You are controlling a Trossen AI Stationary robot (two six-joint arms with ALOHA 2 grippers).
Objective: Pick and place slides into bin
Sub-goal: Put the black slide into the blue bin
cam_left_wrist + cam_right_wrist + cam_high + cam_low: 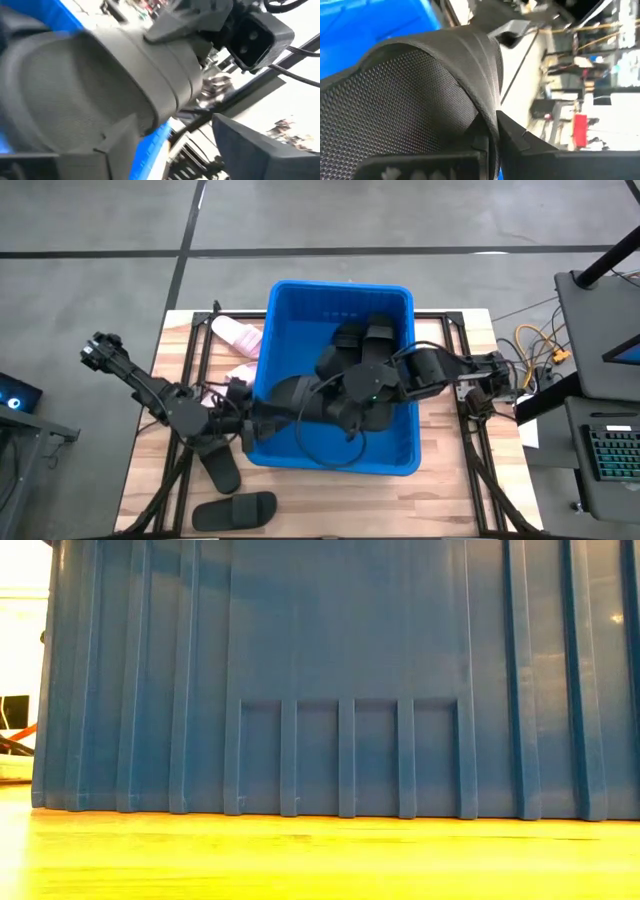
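Note:
A black slide (292,396) hangs over the near left part of the blue bin (340,295), between my two grippers. My right gripper (492,122) reaches in from the right over the bin (338,402) and is shut on this slide. My left gripper (175,142) stands at the bin's near left corner (255,412), open. One of its fingers (117,145) is close against the slide's sole (75,90). More black slides (365,340) lie inside the bin. The low view shows only the bin's wall (340,680). My right gripper pinches the edge of the black slide's wide strap (487,107) between its two fingers, slanting down from the table's right side. The slide is lifted clear above the bin's floor. My left gripper's finger stands at the sole; whether it touches, I cannot tell.
Two pale pink slides (237,335) (242,370) lie on the table left of the bin. Two black slides (220,470) (235,510) lie near the table's front left. Cables and equipment (540,355) sit off the right edge.

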